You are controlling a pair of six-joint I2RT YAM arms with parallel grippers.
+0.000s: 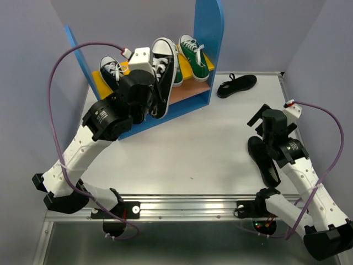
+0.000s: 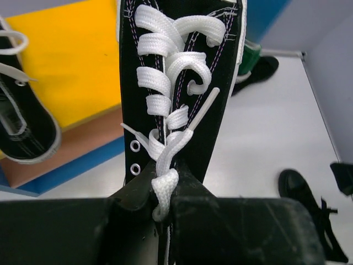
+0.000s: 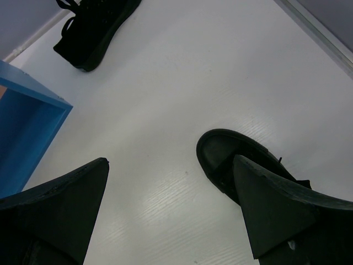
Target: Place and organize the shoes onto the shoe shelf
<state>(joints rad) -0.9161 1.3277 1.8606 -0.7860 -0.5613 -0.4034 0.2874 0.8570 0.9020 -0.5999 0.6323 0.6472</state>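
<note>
My left gripper (image 1: pixel 153 104) is shut on the heel end of a black sneaker with white laces (image 1: pixel 164 69), its toe pointing over the shoe shelf (image 1: pixel 211 38). In the left wrist view the fingers (image 2: pixel 132 199) pinch the sneaker (image 2: pixel 176 83) at its lace knot. Another black sneaker (image 1: pixel 110 69) and two green sneakers (image 1: pixel 193 55) lie on the yellow upper board (image 1: pixel 98 80). One all-black shoe (image 1: pixel 237 84) lies on the table right of the shelf. Another (image 1: pixel 263 160) lies beneath my right gripper (image 1: pixel 260 120), which is open and empty above its toe (image 3: pixel 220 154).
The shelf's blue side panel (image 3: pixel 22 121) stands left of my right gripper. The pinkish lower board (image 2: pixel 83 143) shows below the yellow board (image 2: pixel 71 61). Grey walls close the table's far and side edges.
</note>
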